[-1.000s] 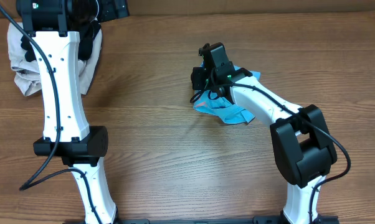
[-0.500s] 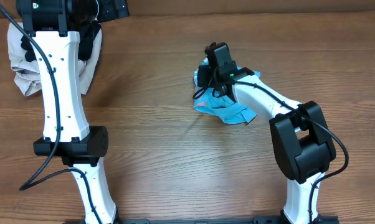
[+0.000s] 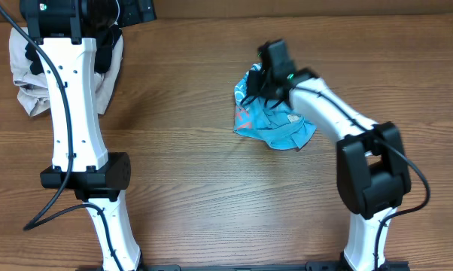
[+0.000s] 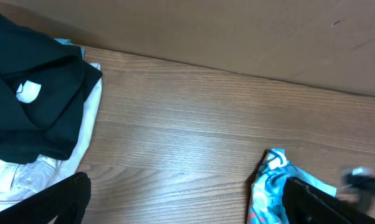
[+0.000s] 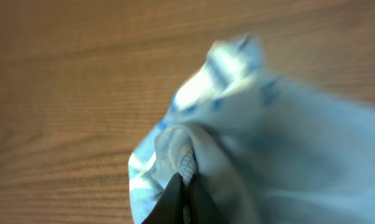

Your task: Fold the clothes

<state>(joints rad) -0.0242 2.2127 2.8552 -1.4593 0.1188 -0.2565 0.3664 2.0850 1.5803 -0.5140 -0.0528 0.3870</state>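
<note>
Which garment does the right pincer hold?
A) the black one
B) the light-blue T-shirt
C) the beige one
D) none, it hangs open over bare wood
B: the right wrist view shows the right pincer shut on a bunched fold of the light-blue T-shirt; the black garment lies well apart from it.

Wood counter (image 3: 189,165) w/ a crumpled pile at its far-left corner: black garment (image 4: 38,112) lying on top of a cream garment (image 4: 25,177), touching. Small white tag (image 4: 28,91) on the black one.
</note>
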